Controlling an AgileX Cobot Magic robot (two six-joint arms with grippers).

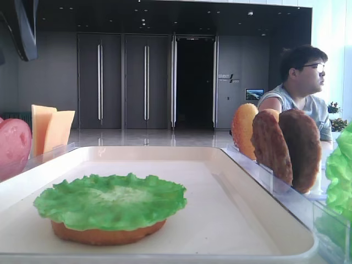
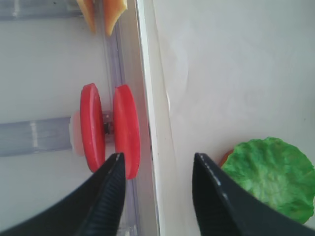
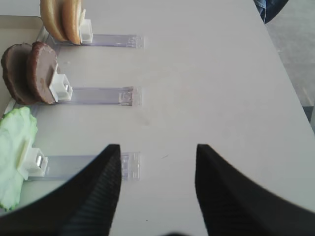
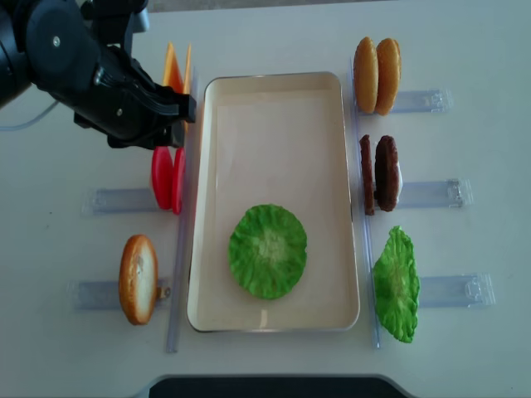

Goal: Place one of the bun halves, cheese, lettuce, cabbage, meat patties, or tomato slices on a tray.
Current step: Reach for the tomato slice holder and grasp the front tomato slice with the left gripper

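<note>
Over the rack: my left tool (image 2: 157,169) spread above the tomato slices (image 2: 110,132).
Risk: one finger clipping the tray (image 2: 147,123) rim.
Right tool (image 3: 157,162): spread, idle.

Open right gripper (image 3: 157,191) above the tabletop (image 3: 211,88); buns (image 3: 61,19), meat patties (image 3: 29,73) and lettuce (image 3: 15,157) line its left edge.
</note>
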